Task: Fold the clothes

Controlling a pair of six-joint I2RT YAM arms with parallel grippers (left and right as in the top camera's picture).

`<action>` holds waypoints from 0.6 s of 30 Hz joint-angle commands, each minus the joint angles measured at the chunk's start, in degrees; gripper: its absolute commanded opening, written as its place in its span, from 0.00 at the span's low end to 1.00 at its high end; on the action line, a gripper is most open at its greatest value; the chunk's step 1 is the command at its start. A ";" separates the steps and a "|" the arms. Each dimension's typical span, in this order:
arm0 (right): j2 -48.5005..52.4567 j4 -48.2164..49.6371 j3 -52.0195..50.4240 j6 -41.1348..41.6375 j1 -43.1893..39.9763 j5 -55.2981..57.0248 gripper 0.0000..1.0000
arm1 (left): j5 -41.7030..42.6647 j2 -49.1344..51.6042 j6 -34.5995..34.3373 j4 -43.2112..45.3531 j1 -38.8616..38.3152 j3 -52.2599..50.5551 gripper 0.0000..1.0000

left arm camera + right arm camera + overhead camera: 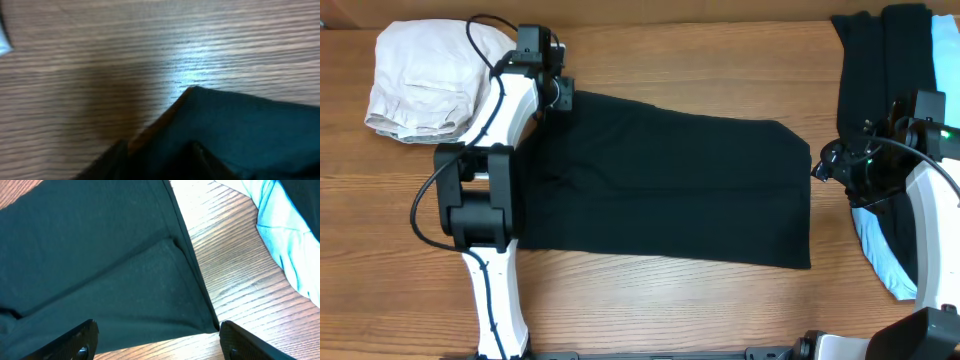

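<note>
A black garment point(670, 180) of the clothes lies spread flat across the middle of the table. My left gripper point(563, 95) is at its far left corner. The left wrist view is blurred: that corner point(240, 125) lies between the dark fingers point(117, 156) of the left gripper point(160, 162), and fingers and cloth merge. My right gripper point(820, 172) is at the garment's right edge. In the right wrist view it point(160, 347) stands open, with an edge corner of the black fabric point(100, 270) lying between the wide-apart fingers point(75, 340) on the wood.
A folded pale beige garment point(425, 80) sits at the far left. A black garment point(880, 70) and a light-blue one point(880, 255) lie along the right side, under the right arm. The light-blue cloth point(285, 230) is just right of the right gripper.
</note>
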 commanded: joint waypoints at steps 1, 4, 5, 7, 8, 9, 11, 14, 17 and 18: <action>-1.05 -0.11 1.25 -0.26 -0.11 0.09 0.81 | 0.59 0.57 0.42 1.03 0.28 0.96 0.33; -1.05 -0.44 1.25 -0.24 -0.11 0.09 0.80 | 0.63 0.61 0.42 0.92 0.28 0.96 0.29; -1.05 -0.52 1.25 -0.24 -0.11 0.09 0.80 | 0.66 0.63 0.42 0.79 0.26 0.96 0.20; -1.05 -0.52 1.25 -0.24 -0.11 0.09 0.80 | 0.66 0.63 0.39 0.79 0.22 1.01 0.04; -1.05 -0.61 1.25 -0.24 -0.11 0.09 0.80 | 0.66 0.48 0.39 0.46 0.22 1.18 0.04; -1.05 -0.81 1.25 -0.24 -0.11 0.07 0.80 | 0.63 0.28 0.39 -1.07 0.22 1.92 0.04; -1.05 -0.96 1.25 -0.24 -0.11 0.07 0.80 | 0.57 0.09 0.20 -5.03 0.22 4.24 0.04; -1.05 -1.07 1.25 -0.24 -0.11 0.07 0.80 | 0.59 0.02 0.20 -13.33 0.22 9.55 0.04; -1.05 -1.55 1.25 -0.24 -0.11 0.07 0.79 | 0.63 0.02 -0.28 -26.01 0.20 15.32 0.04; -1.05 -1.60 1.25 -0.24 -0.11 0.07 0.79 | 0.63 0.02 -0.74 -28.17 0.20 15.67 0.04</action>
